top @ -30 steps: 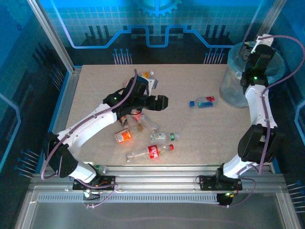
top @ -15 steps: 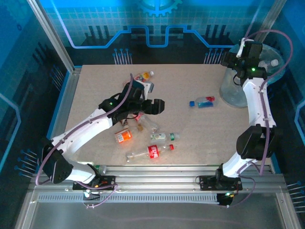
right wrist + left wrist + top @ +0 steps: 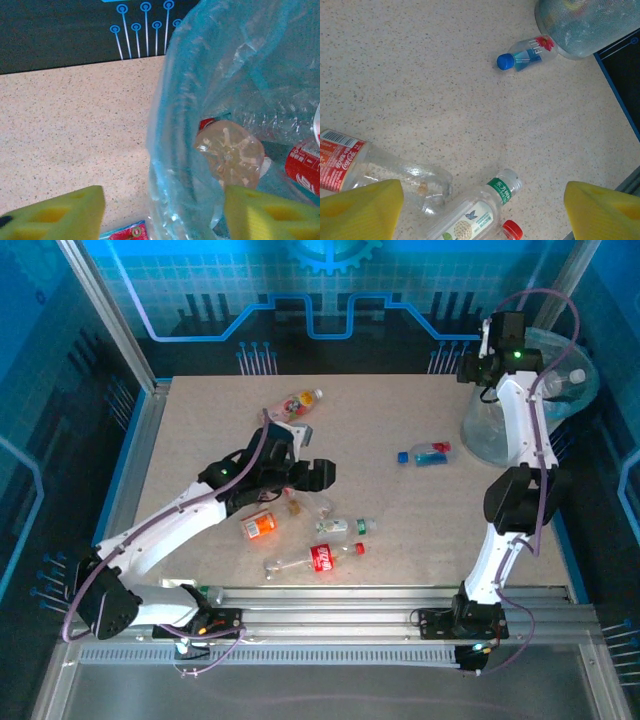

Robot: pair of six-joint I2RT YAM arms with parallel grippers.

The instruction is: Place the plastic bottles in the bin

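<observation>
Bottles (image 3: 320, 558), plastic, several loose on the surface (image 3: 200, 420): a cluster toward 6 o'clock, one at 12 o'clock, one blue-capped bottle (image 3: 430, 453) just beside the bin (image 3: 482, 430) at 2 o'clock, with others already lying inside its bag (image 3: 210, 60). Left gripper (image 3: 312, 474), jaws spread wide and holding nothing, hangs over the cluster, apparently positioned to come down on the next bottle. Right gripper (image 3: 472, 368), jaws likewise apart and empty, sits at the bin's 9 o'clock rim, closing on it, probably to pull the bin left.
</observation>
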